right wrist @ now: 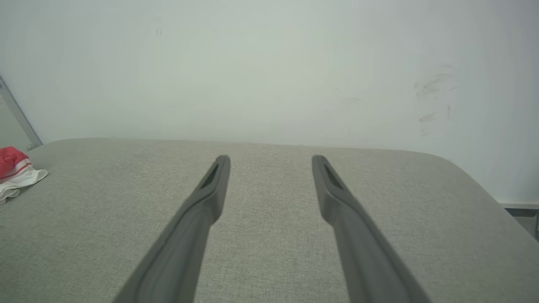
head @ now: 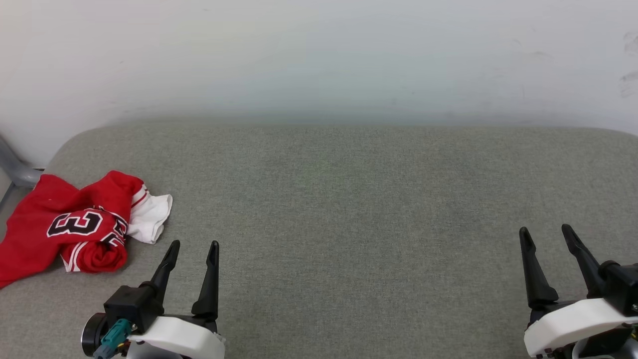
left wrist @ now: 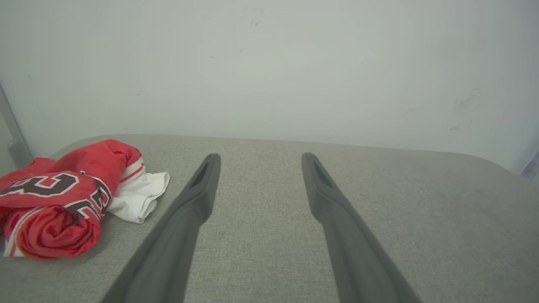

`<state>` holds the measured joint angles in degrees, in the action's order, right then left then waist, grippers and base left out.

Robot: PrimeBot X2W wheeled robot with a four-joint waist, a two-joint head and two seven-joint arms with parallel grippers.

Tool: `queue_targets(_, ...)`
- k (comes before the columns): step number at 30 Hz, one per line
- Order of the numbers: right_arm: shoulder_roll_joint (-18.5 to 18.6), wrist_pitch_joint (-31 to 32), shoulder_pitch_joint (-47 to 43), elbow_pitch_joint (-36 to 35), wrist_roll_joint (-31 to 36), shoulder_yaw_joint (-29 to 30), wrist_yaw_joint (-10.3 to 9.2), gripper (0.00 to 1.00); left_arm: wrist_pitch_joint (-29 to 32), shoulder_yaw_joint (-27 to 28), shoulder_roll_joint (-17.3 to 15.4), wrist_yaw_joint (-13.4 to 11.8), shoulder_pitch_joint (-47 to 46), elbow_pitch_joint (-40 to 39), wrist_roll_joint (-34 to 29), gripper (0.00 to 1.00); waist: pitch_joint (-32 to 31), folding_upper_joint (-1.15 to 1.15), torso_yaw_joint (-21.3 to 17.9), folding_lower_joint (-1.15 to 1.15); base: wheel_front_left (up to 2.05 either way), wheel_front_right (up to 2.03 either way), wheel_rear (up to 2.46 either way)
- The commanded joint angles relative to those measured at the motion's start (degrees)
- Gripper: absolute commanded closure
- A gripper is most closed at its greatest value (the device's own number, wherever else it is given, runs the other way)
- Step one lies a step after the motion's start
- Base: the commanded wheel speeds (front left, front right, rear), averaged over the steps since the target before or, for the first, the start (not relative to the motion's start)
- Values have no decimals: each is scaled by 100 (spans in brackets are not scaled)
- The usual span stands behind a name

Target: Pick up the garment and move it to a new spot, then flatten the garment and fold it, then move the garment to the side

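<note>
At the left edge of the grey cushion [head: 349, 199] the garment [head: 65, 224] lies crumpled. Left gripper [head: 195, 244] waits near it, jaws wide; right gripper [head: 545, 229] wide too, well apart. Best to pinch a raised red fold and lift clear.

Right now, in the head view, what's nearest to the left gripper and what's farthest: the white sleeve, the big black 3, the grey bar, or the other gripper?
From the left gripper:
1. White sleeve, just up-left.
2. Big black 3, further left.
3. Grey bar, far left edge.
4. Right gripper, far right.
</note>
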<state>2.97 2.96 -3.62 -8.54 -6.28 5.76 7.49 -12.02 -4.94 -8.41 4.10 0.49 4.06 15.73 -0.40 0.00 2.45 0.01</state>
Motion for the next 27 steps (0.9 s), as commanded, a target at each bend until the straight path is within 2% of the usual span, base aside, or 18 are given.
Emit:
queue_targets(1,-11,-52,-26,-71,44,27,-1,0,-51,36,24,53,17,1,-109,0,0,0,0,-1,0,0,0)
queue_targets(18,-13,-258,-6,6,373,80,-1,0,-241,220,224,280,22,200,-639,0,-19,0,71,-1,0,0,0)
queue_targets(27,-14,-281,-57,-44,564,-2,-1,0,-333,403,301,320,-72,237,-801,0,-20,0,269,-1,0,0,0)
